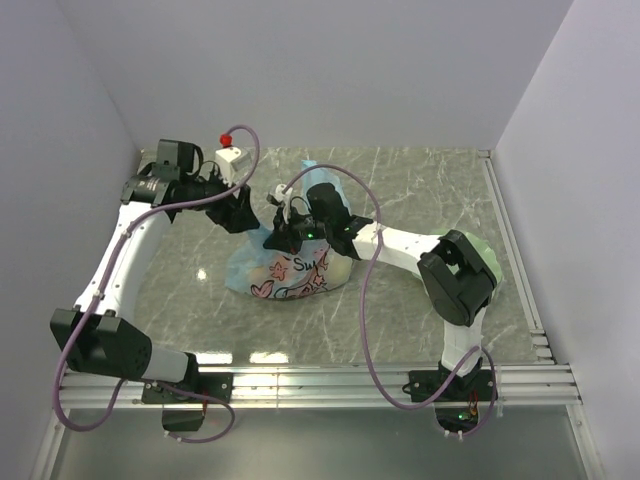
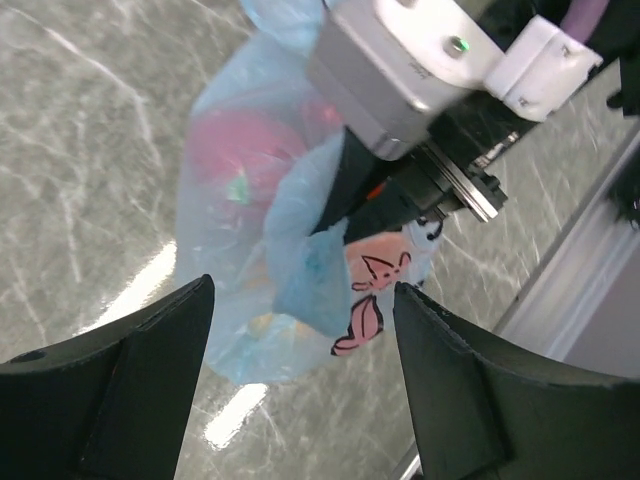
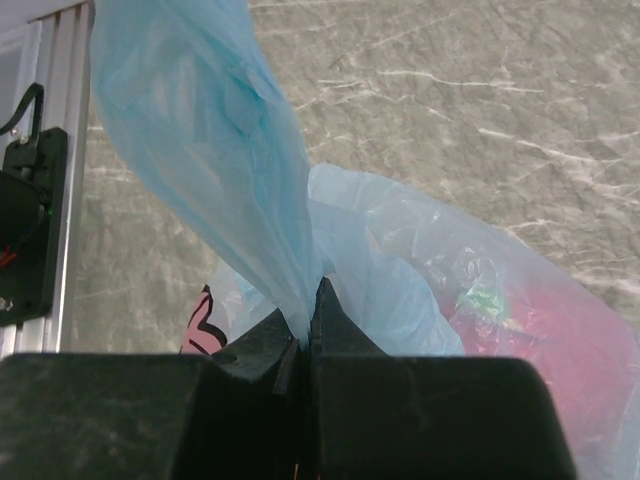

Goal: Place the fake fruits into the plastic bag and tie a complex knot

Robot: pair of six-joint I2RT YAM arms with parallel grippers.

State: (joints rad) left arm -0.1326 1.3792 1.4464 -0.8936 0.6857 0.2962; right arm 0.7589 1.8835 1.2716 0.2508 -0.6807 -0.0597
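Note:
The plastic bag (image 1: 290, 275) lies mid-table, light blue with pink cartoon print, with the fake fruits inside it. A red fruit (image 3: 560, 340) shows through the film; it is also the pink blur (image 2: 230, 150) in the left wrist view. My right gripper (image 3: 305, 325) is shut on a twisted light-blue handle strip (image 3: 210, 130) that rises from the bag's top (image 3: 400, 260). In the top view this gripper (image 1: 283, 235) sits over the bag's upper left. My left gripper (image 2: 300, 300) hangs open above the bag (image 2: 230, 230) with nothing between its fingers, just left of the right one (image 1: 248, 220). The knot is out of view.
A pale green plate (image 1: 492, 262) lies at the right, partly under my right arm. A small white part with a red top (image 1: 230, 150) sits on my left wrist. Aluminium rails (image 1: 520, 260) run along the right and near edges. White walls close in the sides and back.

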